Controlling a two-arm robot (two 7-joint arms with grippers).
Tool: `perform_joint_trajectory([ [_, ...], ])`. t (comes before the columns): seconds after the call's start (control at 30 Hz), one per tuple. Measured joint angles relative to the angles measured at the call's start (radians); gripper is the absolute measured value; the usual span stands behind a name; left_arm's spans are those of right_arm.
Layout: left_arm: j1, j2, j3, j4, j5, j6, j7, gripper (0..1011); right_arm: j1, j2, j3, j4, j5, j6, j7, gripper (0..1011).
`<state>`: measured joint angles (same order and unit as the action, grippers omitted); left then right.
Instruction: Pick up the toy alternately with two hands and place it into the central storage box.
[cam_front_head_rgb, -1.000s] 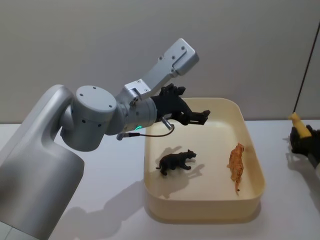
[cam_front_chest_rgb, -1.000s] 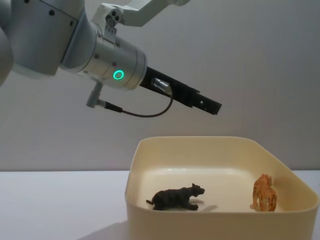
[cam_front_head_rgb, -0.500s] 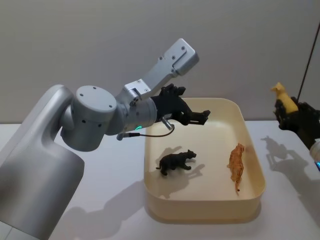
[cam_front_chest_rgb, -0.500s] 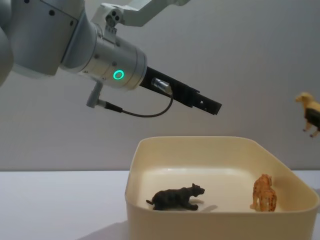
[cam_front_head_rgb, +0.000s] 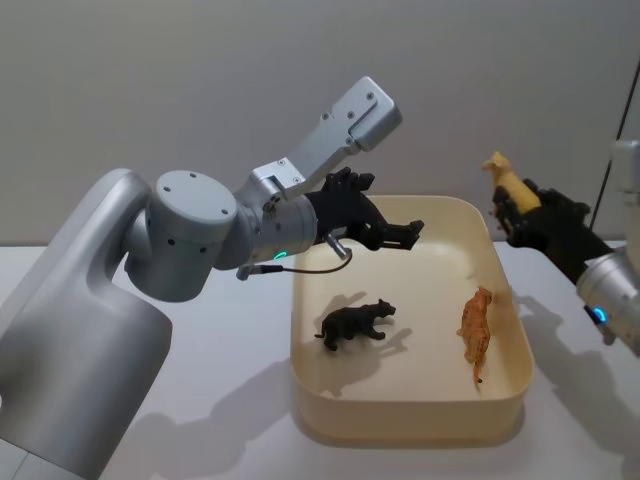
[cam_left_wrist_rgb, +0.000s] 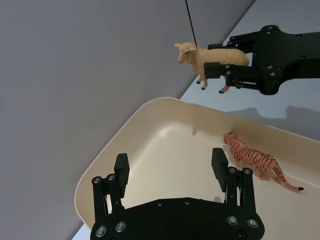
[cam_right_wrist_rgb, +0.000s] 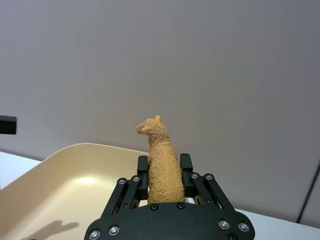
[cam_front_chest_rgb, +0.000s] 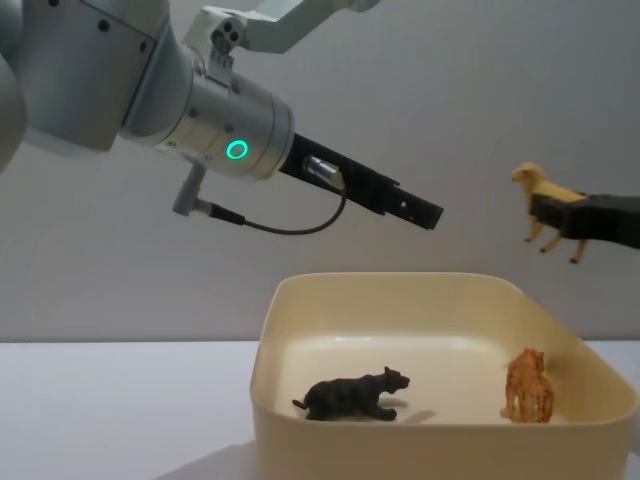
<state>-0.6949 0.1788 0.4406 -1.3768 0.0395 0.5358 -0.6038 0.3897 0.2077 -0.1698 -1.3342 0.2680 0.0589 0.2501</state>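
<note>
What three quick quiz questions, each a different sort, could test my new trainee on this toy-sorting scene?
1. True or false: the right gripper holds a tan plastic toy sheep.
2. How many toy animals lie inside the cream-yellow plastic storage tub?
3. The left gripper fingers are: A) open, B) shut on a toy.

Key: 1 true; 2 two, a black toy panther and an orange striped toy tiger; 3 A.

Head camera is looking down on the storage box (cam_front_head_rgb: 505, 385); chest camera is sighting level across its rim. Wrist cameras are looking along their fingers, seemingly close. All four are sharing the box interior.
</note>
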Motion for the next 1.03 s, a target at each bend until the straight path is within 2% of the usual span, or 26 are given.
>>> perform_joint_trajectory([
  [0.17,0.0,0.0,0.0,0.0,0.0,0.0,0.0,1002,0.023,-0.017,-0.016,0.028,-0.011,0.002,0.022,372],
  [0.63,0.0,0.0,0.0,0.0,0.0,0.0,0.0,1001,0.059,-0.043,-0.039,0.071,-0.027,0.005,0.053,831],
  [0.67,0.0,0.0,0.0,0.0,0.0,0.0,0.0,1002,0.059,-0.044,-0.04,0.072,-0.027,0.005,0.054,831],
  [0.87,0.0,0.0,0.0,0.0,0.0,0.0,0.0,1002,0.065,-0.048,-0.044,0.079,-0.03,0.006,0.06,998],
  [1.03,0.0,0.0,0.0,0.0,0.0,0.0,0.0,1002,0.068,-0.05,-0.046,0.082,-0.031,0.006,0.063,1001],
])
